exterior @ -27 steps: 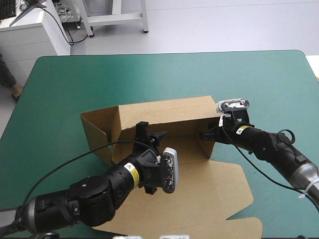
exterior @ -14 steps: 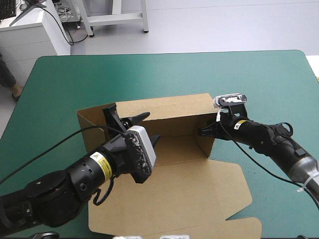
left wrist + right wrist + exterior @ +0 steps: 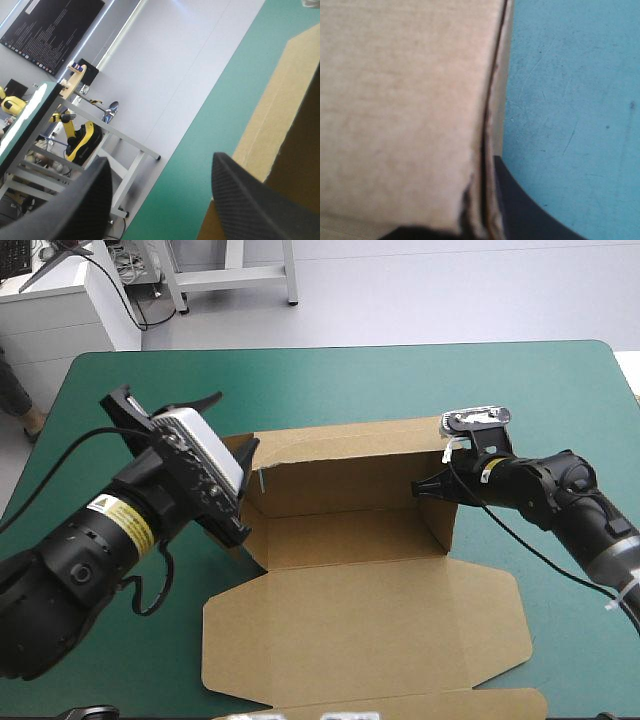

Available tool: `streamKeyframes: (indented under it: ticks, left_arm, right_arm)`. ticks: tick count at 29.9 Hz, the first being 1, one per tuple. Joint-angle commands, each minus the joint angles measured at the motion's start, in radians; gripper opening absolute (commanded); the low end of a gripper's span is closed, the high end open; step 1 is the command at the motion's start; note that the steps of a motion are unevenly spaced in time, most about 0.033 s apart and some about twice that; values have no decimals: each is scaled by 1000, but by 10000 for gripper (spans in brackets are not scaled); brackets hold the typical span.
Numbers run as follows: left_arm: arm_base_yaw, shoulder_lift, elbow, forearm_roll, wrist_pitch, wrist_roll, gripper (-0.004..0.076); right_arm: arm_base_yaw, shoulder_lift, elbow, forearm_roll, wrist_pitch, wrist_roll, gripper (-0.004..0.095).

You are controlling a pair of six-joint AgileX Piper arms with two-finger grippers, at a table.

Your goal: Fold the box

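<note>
The brown box (image 3: 345,540) lies mid-table with its back wall and right wall raised and its lid (image 3: 370,630) flat toward the near edge. My right gripper (image 3: 428,490) is shut on the top of the right wall. In the right wrist view the board (image 3: 405,100) runs between the fingers of this gripper (image 3: 480,225). My left gripper (image 3: 163,398) is raised beside the box's left end, open and holding nothing. In the left wrist view that gripper (image 3: 160,200) looks past the box's edge (image 3: 295,125). The left arm hides the box's left wall.
The teal-green cover (image 3: 400,380) shows beyond the back wall up to the table's far edge, and to the right of the box (image 3: 570,100). A further strip of brown board (image 3: 420,706) lies at the near edge, in front of the lid.
My left arm has pulled out of the box, swinging left and up. The box has shifted a little to the right with my right gripper holding its wall.
</note>
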Motion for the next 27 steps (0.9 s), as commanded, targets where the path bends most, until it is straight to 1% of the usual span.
streamKeyframes:
  ticks: [1,3,7,9,12,13,15,17,18,21,24,27]
  left_arm:
    - [-5,-16,-101,49,24,39,421]
    - [-5,-13,-131,49,44,66,421]
    - [-5,-3,-201,42,137,126,421]
    - [-5,-5,-210,10,175,169,421]
    - [-2,-7,-210,-73,263,221,421]
    - [10,-17,-206,-140,261,226,421]
    - [35,-23,-205,-301,261,282,421]
    - [66,-23,-201,-406,261,319,421]
    - [85,-18,-192,-432,256,339,421]
    - [167,8,-143,-400,248,364,420]
    - [307,61,-87,-392,235,389,419]
    - [485,111,-36,-462,157,404,362]
  right_arm:
    - [-38,13,-100,-3,43,0,0]
    - [-61,45,-140,-3,95,-21,0]
    - [-91,122,-231,6,191,-65,0]
    - [-93,154,-265,6,225,-84,0]
    - [-95,207,-319,11,251,-106,0]
    - [-95,223,-335,14,262,-114,-1]
    - [-95,247,-359,23,277,-131,-13]
    - [-95,263,-377,37,283,-142,-19]
    - [-95,270,-386,42,283,-145,-19]
    - [-95,292,-412,47,283,-150,-19]
    - [-95,310,-434,43,286,-150,-19]
    - [-95,336,-445,40,286,-150,-19]
